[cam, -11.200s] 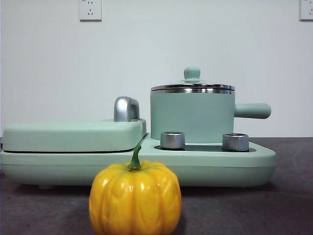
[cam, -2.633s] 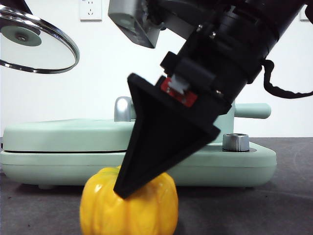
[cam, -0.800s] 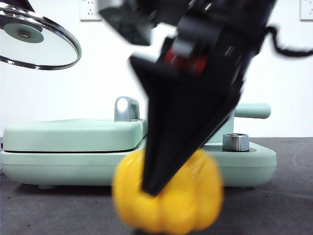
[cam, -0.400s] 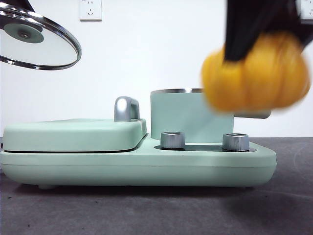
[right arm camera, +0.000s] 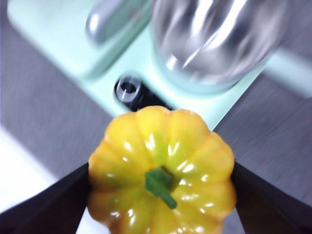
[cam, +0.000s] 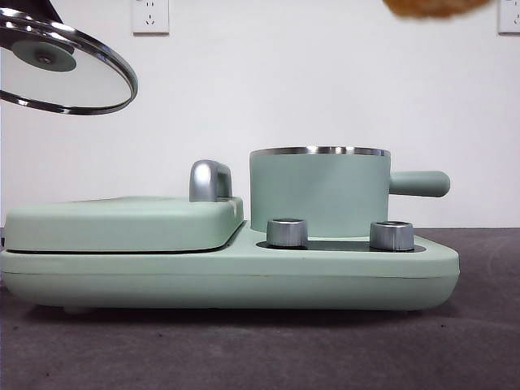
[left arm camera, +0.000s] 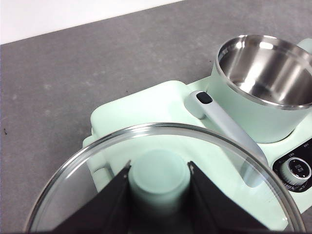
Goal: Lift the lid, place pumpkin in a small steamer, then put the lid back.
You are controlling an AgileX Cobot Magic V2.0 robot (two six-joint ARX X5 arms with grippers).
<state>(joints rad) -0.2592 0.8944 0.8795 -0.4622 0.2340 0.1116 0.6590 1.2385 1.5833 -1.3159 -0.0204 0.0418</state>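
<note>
My left gripper (left arm camera: pixel 159 168) is shut on the mint-green knob of the glass lid (left arm camera: pixel 83 170). It holds the lid (cam: pixel 65 69) tilted in the air, high and to the left of the cooker. My right gripper (right arm camera: pixel 161 168) is shut on the yellow-orange pumpkin (right arm camera: pixel 190 141), one jaw on each side and the green stem facing the camera. In the front view only the pumpkin's underside (cam: pixel 435 6) shows, at the top edge above and right of the small steamer (cam: pixel 318 191). The steamer (left arm camera: pixel 263 73) stands uncovered, and its steel inside is bare.
The steamer sits on the right half of a wide mint-green base unit (cam: pixel 227 276) with two steel dials (cam: pixel 287 231). A flat grill cover (cam: pixel 122 221) with a steel handle (cam: pixel 210 180) takes up the left half. The steamer's side handle (cam: pixel 418 184) points right.
My right gripper has carried the pumpkin off the table, up and to the right, until it is almost out of the top of the front view. The lid has been lifted off the steamer.
</note>
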